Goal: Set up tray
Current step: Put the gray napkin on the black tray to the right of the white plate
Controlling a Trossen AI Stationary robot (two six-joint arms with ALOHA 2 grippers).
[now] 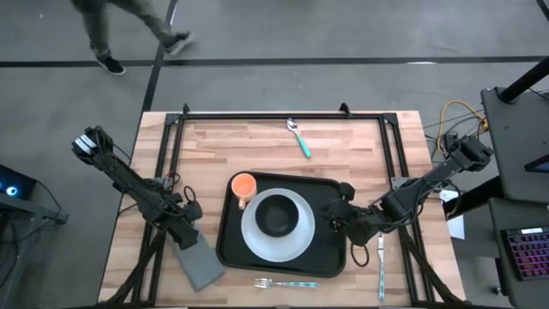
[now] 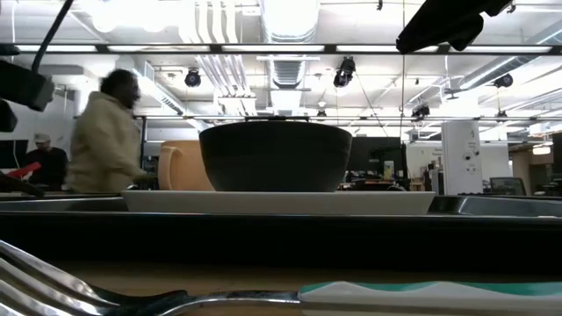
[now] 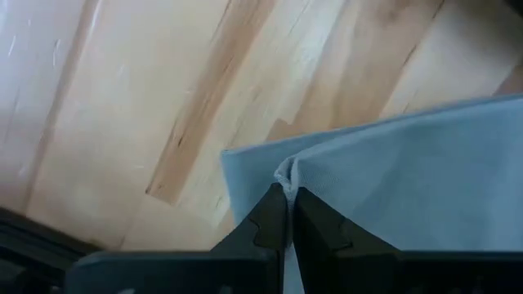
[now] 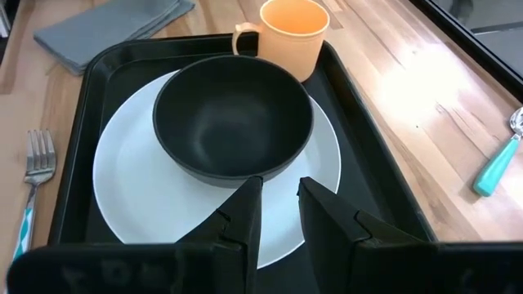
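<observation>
Black tray [image 1: 330, 257] sitting on the wood table [image 1: 257, 146], toward the near edge, roughly centered. Loaded with a white plate [image 1: 283, 242], black bowl [image 1: 276, 215] on top of that, plus an orange mug [image 1: 244, 185] tucked in the far-left corner of the tray, handle toward the plate.

Left gripper [image 1: 185, 225] down just off the tray's left side, fingers [image 3: 271, 219] pinched together on the edge of the grey napkin [image 1: 200, 262]. Little pucker of cloth bunched right at the tips in the left wrist view. Napkin lying flat on bare wood, angled, near the front-left corner, just beside the tray but can't tell if touching it.

Right gripper [image 1: 336, 217] over the tray's right end, tips just beside the plate's right rim. Fingers [image 4: 245, 214] a bit apart, nothing between them, pointing at the bowl and plate in the right wrist view.

Cutlery all off the tray: fork [image 1: 285, 282] with teal handle just in front of the tray, along the front edge of the table; spoon [image 1: 298, 136] with teal handle well apart, near the far edge; knife [image 1: 381, 262] on the right, just past the tray.

Low view mostly filled by the bowl on the plate, mug behind, fork blurry up close. Person [image 2: 104, 132] in a light hoodie in the room behind.
</observation>
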